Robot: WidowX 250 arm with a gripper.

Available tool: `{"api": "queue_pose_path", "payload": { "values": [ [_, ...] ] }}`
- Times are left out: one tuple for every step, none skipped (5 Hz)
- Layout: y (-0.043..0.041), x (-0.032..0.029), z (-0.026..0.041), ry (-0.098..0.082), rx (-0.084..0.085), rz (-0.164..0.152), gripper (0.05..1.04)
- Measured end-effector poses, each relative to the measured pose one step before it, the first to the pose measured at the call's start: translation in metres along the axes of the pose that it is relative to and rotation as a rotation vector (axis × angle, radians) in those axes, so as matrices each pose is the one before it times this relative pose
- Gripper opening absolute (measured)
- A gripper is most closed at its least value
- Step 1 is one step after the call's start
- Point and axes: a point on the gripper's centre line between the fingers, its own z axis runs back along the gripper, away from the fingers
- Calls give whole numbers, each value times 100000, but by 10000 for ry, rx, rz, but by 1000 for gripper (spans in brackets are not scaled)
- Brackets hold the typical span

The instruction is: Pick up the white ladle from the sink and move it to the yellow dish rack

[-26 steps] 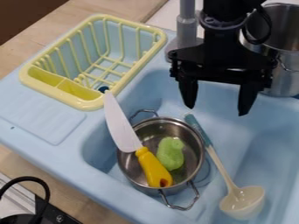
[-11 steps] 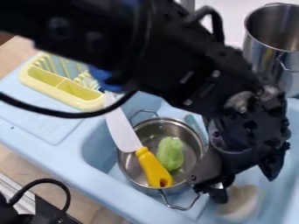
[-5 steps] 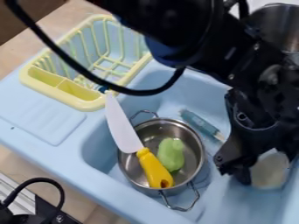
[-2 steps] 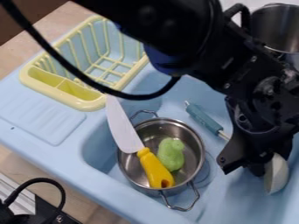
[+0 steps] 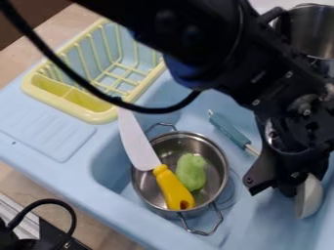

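One black gripper [image 5: 275,187] is low over the right part of the sink [image 5: 108,163], right up against one ladle [image 5: 310,197]; I can't tell from here whether it's clamped on it or loose. The ladle's pale bowl is tipped on its side towards the sink's right edge, its teal handle end pointing to the back. Two metal pots: a small one [image 5: 219,155] with two loop handles near the basin's left wall, and a big one [image 5: 312,31] by the back right corner. One yellow-handled knife [image 5: 139,142] and one green toy [image 5: 190,172] share the small pot. One yellow rack [image 5: 96,117] sits at the back left.
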Motion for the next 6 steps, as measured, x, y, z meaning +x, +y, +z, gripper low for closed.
{"api": "queue_pose_path", "payload": {
  "values": [
    [724, -1405, 1559, -119, -87, -536, 282],
    [363, -270, 1525, -121, -54, 252, 178],
    [-313, 903, 1800, 25, -404, 227, 165],
    [-263, 761, 1500, -193, -469, 278, 165],
    [446, 699, 747, -123, -157, 344, 165],
    [263, 1080, 1200, -129, -276, 486, 165]
  ]
}}
